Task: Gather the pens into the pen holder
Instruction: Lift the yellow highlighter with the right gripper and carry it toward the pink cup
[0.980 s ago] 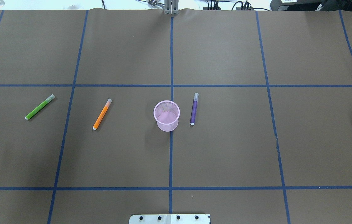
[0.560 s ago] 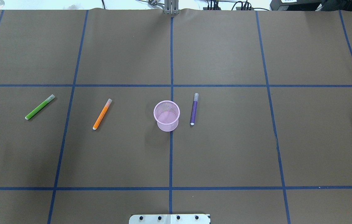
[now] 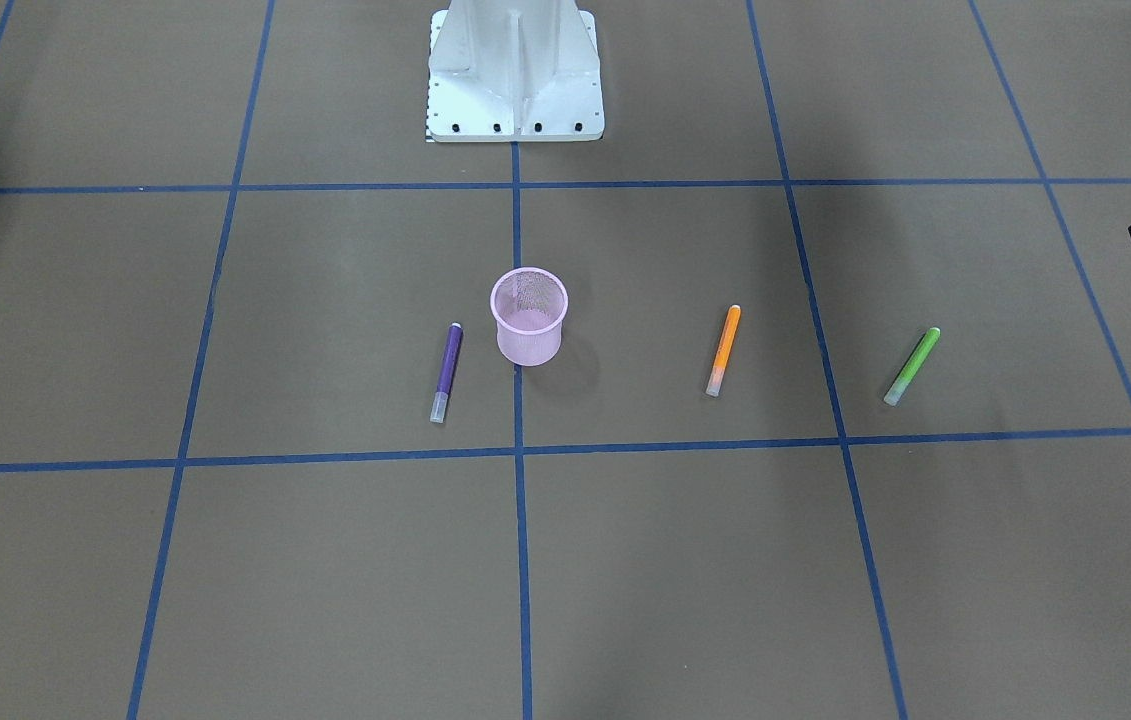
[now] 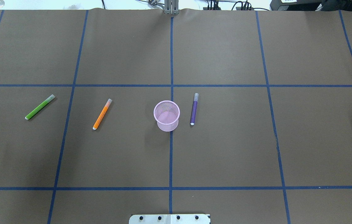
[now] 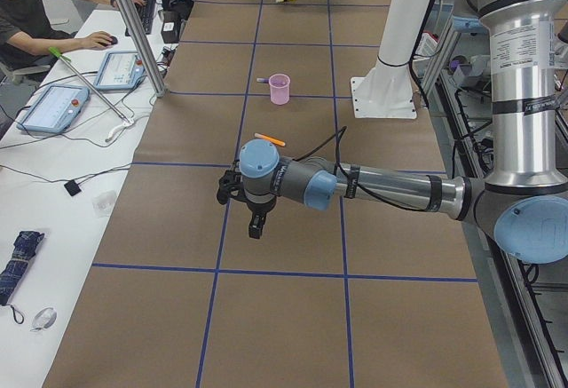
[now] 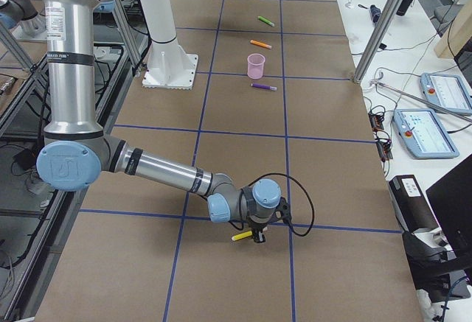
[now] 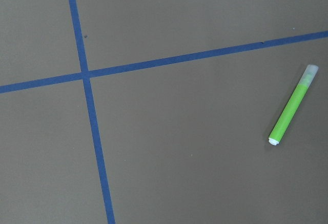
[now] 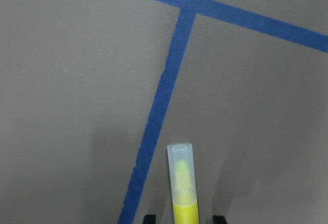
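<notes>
Nothing has been shifted since a second ago – the pen holder [image 4: 166, 115] and the three pens lying around it are in the same spots in the overhead view.

Starting at the right gripper [image 6: 256, 238]: it's set low over the yellow pen [image 8: 182, 183]. In the wrist view the pen is seen poking out between two dark fingertips [image 8: 149, 218], with a sliver of gap on each side. It's just straddled, not actually clamped yet.

The left gripper [image 5: 256, 226] is hung over bare table [image 4: 225, 149]. Nothing is seen in it, and how wide it's set can't be made out.

The holder is empty, so none of the four pens has been collected:
- The purple pen [image 4: 194, 109] is laid just beside the holder on its right.
- The orange pen [image 4: 102, 114] is off to its left.
- The green pen [image 4: 39, 107] is farther left again.
- The yellow one is well apart from the holder, way out to the right.

All four drops are left to be done, by the look of it.
</notes>
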You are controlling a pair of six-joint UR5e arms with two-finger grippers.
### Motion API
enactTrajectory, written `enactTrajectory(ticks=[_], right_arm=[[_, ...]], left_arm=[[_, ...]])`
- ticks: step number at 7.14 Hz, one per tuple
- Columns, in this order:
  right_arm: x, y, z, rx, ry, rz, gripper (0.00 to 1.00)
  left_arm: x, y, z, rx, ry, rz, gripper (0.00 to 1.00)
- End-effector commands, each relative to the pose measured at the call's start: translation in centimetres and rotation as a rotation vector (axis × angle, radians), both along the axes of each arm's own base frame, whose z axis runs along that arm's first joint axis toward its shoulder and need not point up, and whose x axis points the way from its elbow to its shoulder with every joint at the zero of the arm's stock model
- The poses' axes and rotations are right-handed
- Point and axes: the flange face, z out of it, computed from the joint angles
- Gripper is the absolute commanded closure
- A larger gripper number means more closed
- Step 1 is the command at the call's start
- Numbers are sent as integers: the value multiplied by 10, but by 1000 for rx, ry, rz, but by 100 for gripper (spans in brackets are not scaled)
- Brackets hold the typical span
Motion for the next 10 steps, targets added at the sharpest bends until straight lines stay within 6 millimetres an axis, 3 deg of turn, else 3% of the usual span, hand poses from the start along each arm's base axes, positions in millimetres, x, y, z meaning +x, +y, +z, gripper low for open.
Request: enactTrajectory(ticks=[1,2,3,4,5,7,10], right_arm=[[0,0,1,-2,0,0,60],[0,1,1,-3,1,0,70],[0,2,4,-9,2,0,88],[0,2,4,-9,1,-1,100],[-1,-1,-3,4,-6,-1,100],[-7,-22,-62,75,-52,36,100],[-15,-49,-200,78,-128,308,100]], left_arm=[[0,0,0,0,0,0,0],[0,0,0,0,0,0,1],[0,0,-2,3,0,0,0],[0,0,-5,9,2,0,1],[-1,0,-5,9,2,-1,0],[-1,1,-17,30,6,-2,1],[-1,0,-33,63,11,-3,0]])
